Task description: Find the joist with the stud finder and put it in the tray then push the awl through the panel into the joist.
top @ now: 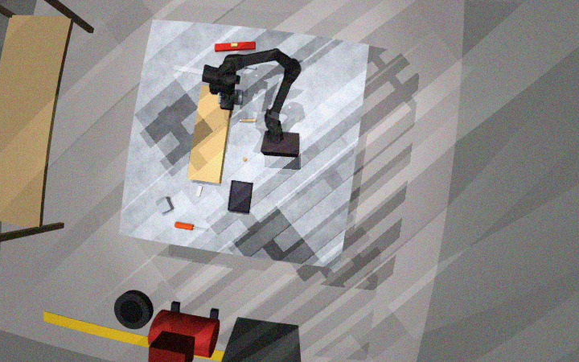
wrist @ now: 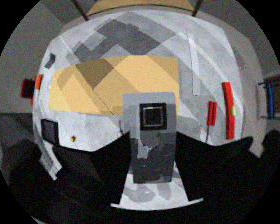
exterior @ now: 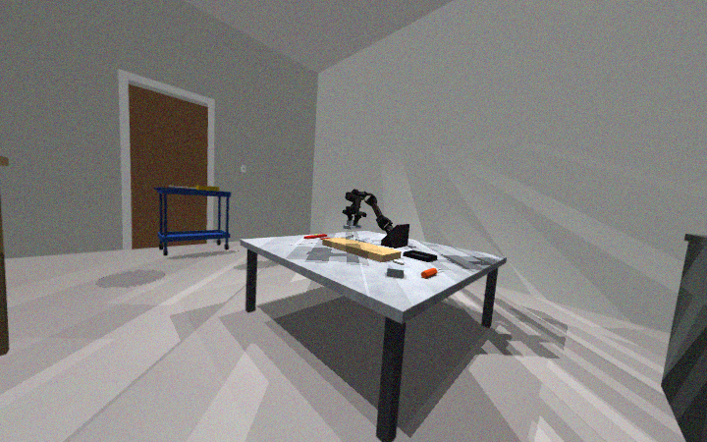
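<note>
My gripper (top: 230,100) (exterior: 352,224) (wrist: 150,132) is shut on the stud finder (wrist: 153,162), a grey block with a square black-framed display. It is held raised above the table, by the end of the floor panel farthest from the tray. The tan panel (top: 206,148) (exterior: 364,249) (wrist: 141,75) lies flat; the stud finder overlaps its edge in the wrist view. The joist is hidden. The awl (top: 248,121), with a tan handle and thin tip, lies between the panel and the arm's base. The dark tray (top: 240,196) (exterior: 419,255) (wrist: 50,131) is empty.
A red level (top: 235,46) (wrist: 228,111) and a red-handled tool (wrist: 211,114) lie beyond the panel's far end. A small orange piece (top: 244,159), a white piece (top: 199,191), a grey block (top: 166,205) and an orange-handled screwdriver (top: 183,225) lie elsewhere on the table.
</note>
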